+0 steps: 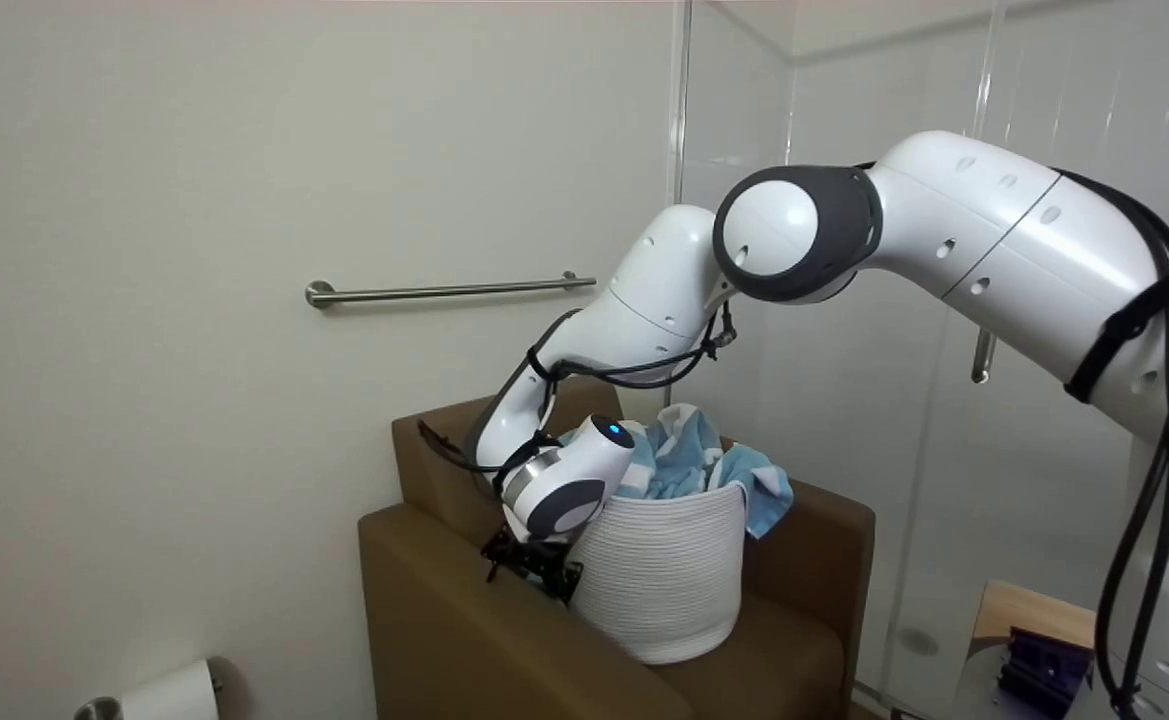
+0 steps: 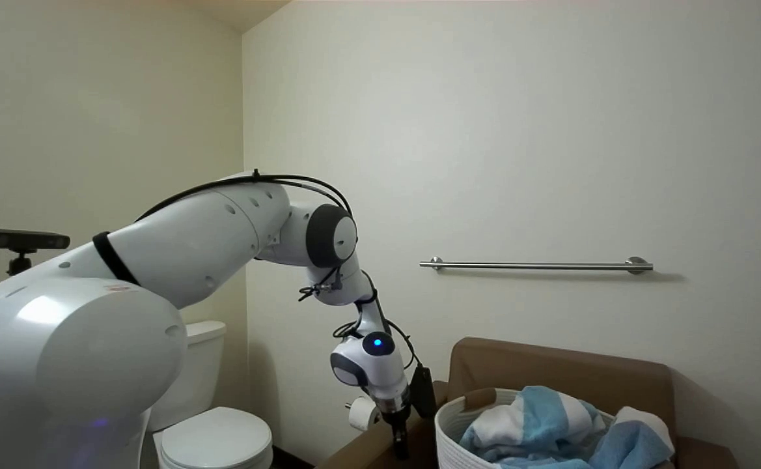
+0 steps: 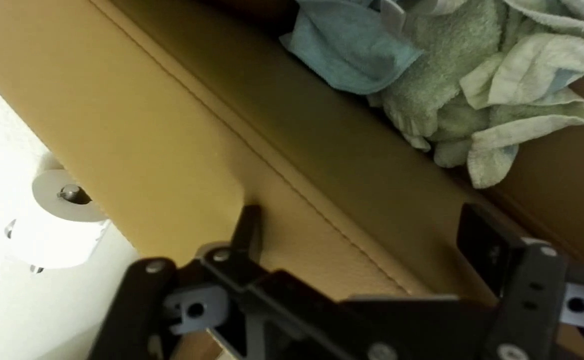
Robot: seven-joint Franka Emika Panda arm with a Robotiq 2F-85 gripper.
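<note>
Brown armrest [image 3: 167, 145] ran beneath the tool [image 3: 359, 220], whose spread jaws spanned its inner edge. Rumpled towelling [image 3: 431, 95] lay beyond, upper right in the wrist view

my black gripper [image 3: 360, 227], my white and dark grey arm [image 1: 656, 300], its bright blue light [image 1: 615, 429], pale blue towels [image 2: 543, 417] with broad white stripes, white finely ribbed basket [image 1: 659, 570], brown chair [image 1: 444, 590], silver rail [image 2: 536, 266], cream wall [image 1: 144, 250]

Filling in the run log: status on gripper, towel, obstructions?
Gripper open, holding nothing. Crumpled towel in wrist view, not gripped. Armrest close by, may obstruct; white basket alongside in both exterior views.
</note>
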